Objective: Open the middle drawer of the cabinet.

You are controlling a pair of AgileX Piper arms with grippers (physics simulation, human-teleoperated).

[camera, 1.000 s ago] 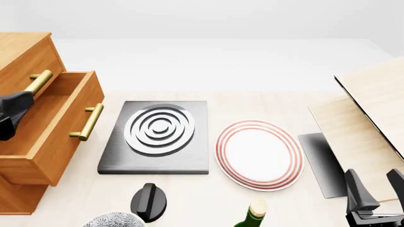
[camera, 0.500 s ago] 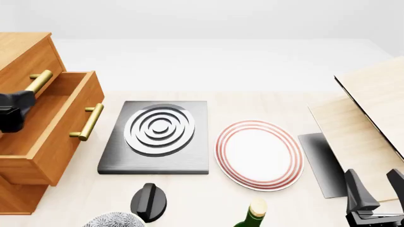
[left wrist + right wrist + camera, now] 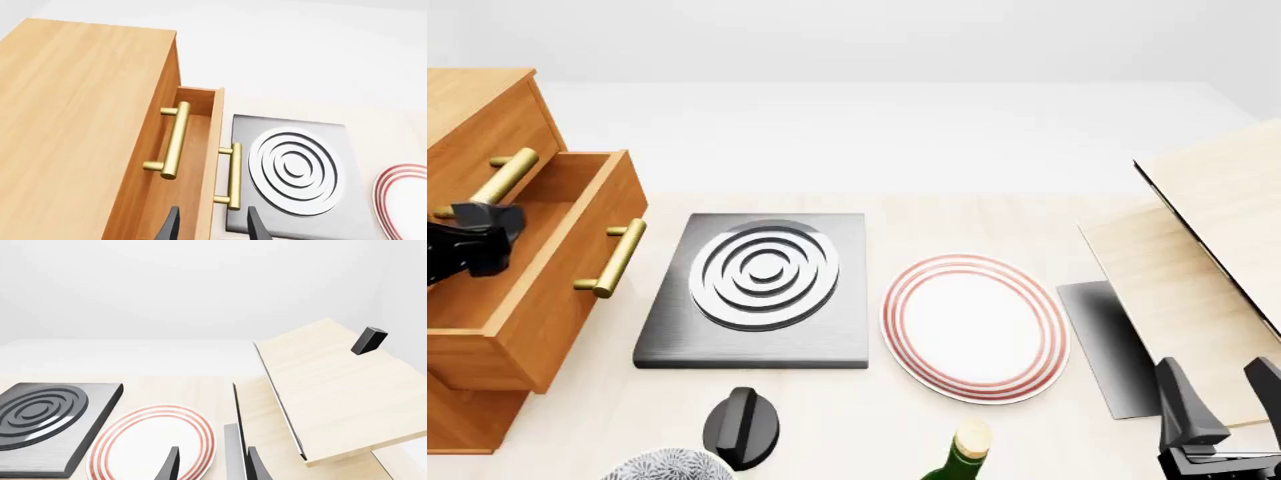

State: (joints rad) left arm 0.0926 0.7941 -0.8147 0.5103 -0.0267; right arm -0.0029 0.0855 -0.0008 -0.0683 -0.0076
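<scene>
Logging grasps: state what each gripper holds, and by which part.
Nothing is held. The left gripper is open, off the middle drawer; the right gripper is open over the table.

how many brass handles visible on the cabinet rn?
2. One on the closed top drawer front, one on the pulled-out middle drawer. A lower handle may be hidden beneath the open drawer.

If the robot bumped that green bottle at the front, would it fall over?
Probably. The green glass bottle with the pale cap looks upright, and only its narrow neck shows, so it likely stands tall and tips easily. Being round, it might then roll across the pale wooden table. It looks like smooth glass, so it could be slippery and breakable.
</scene>
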